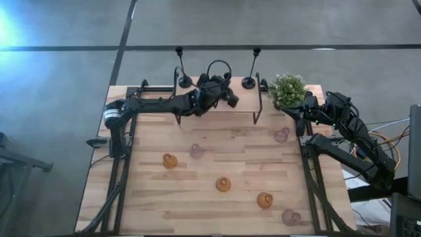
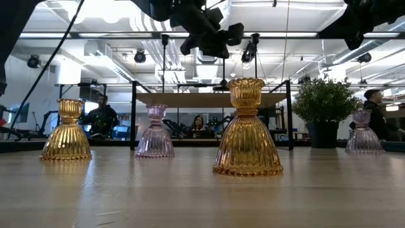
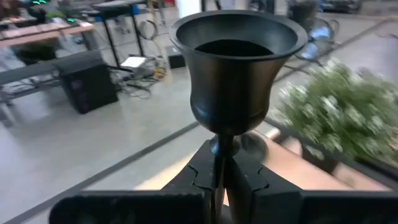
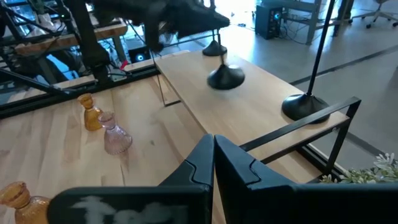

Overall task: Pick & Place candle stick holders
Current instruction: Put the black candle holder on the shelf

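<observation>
Two black candle stick holders [image 1: 183, 80] [image 1: 249, 81] stand on their round bases on the wooden shelf [image 1: 246, 93] at the table's far edge. Between them, my left gripper [image 1: 229, 97] is shut on a third black holder [image 3: 236, 68], whose cup shows large in the left wrist view. Several squat glass holders stand on the table, such as an amber one [image 1: 223, 184] and a pink one [image 1: 196, 151]. My right gripper [image 4: 214, 152] waits shut and empty at the table's right edge, beside the plant. My left gripper pinches the black holder's thin stem just under the cup [image 3: 219, 149] between its two fingers. The fingers come at it about level, across the stem. The holder stays upright. Its base [image 4: 225, 78] is over the shelf top; whether it touches the shelf I cannot tell.
A bushy green plant [image 1: 287, 89] stands at the shelf's right end, close to my right arm. The shelf's black legs [image 1: 258, 115] come down onto the table. People sit in the room beyond the table [image 2: 198, 123].
</observation>
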